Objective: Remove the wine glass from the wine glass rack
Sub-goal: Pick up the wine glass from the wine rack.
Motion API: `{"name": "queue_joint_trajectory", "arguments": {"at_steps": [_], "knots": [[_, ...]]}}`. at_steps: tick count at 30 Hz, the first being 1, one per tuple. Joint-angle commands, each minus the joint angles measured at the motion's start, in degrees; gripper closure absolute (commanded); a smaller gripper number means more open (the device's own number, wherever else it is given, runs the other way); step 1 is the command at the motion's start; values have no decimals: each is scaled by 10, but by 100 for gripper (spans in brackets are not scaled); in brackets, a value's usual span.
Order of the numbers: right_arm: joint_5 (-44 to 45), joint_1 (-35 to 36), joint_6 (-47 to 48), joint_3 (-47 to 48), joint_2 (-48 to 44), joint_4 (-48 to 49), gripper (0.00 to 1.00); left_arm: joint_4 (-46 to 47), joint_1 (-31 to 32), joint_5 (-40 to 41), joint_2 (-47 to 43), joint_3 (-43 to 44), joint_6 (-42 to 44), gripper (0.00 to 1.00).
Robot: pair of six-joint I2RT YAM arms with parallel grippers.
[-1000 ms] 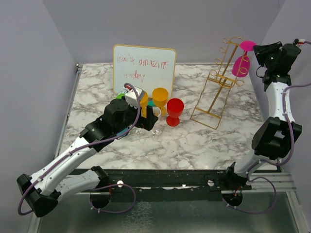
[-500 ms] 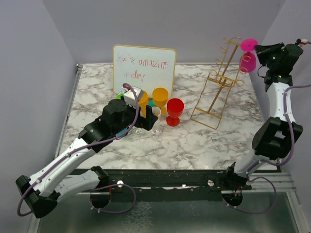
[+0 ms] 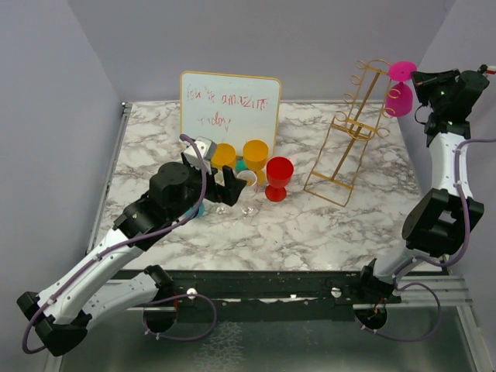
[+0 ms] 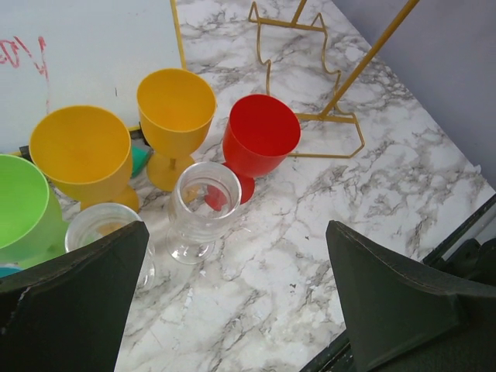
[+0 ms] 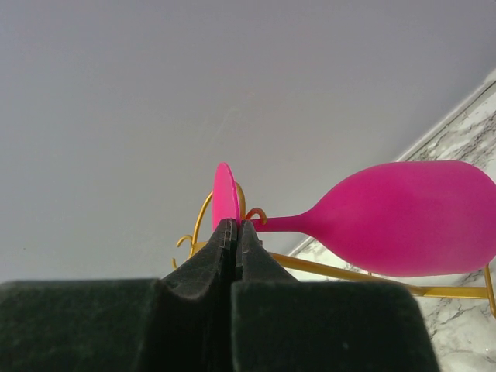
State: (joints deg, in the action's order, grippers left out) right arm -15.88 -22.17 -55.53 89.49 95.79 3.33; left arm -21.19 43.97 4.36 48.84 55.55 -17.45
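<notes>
Plain grey walls point(image 3: 54, 101) enclose a white-grey marbled table point(image 3: 310, 226).

Whiteboard point(image 3: 230, 108) is standing at back of marble table point(image 3: 271, 225), w/ 2 yellow goblets point(image 4: 177, 108), red goblet point(image 4: 261, 136), 2 clear glasses point(image 4: 204, 201) & green cup point(image 4: 19, 205) clustering in front.

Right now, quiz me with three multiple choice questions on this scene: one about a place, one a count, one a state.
1. Where is the pink wine glass relative to the wine glass rack?
A down at its base; B up near its top; C lying under it.
2. How many yellow goblets stand on the table?
A one; B four; C two.
3. How are the left gripper's jaws?
A wide open; B shut on nothing; C clamped on a goblet.
Answers:
B, the top view shows it level with the top hooks.
C, the left wrist view shows two.
A, its jaws stand far apart above the goblets.
</notes>
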Motion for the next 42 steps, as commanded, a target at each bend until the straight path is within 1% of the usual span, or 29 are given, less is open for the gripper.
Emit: {"name": "queue_joint_trajectory", "arguments": {"at_steps": [1, 5, 14, 25, 31, 37, 42], "knots": [[34, -6, -20, -6, -29, 1, 99, 18, -2, 29, -15, -6, -8, 1], [31, -8, -27, -11, -30, 4, 99, 18, -2, 23, -10, -4, -8, 1], [66, -9, -24, -23, -39, 2, 100, 5, -2, 30, -2, 16, 8, 1], [64, -9, -28, -19, -42, 4, 100, 7, -2, 29, 5, 3, 2, 1], [74, -10, -17, -39, -74, 3, 99, 6, -2, 27, -3, 2, 2, 1], [84, -9, 3, -88, -115, 11, 100, 3, -2, 25, -6, 2, -8, 1], [109, -9, 35, -136, -181, -8, 100, 3, -2, 30, -23, -7, -9, 1]]}}
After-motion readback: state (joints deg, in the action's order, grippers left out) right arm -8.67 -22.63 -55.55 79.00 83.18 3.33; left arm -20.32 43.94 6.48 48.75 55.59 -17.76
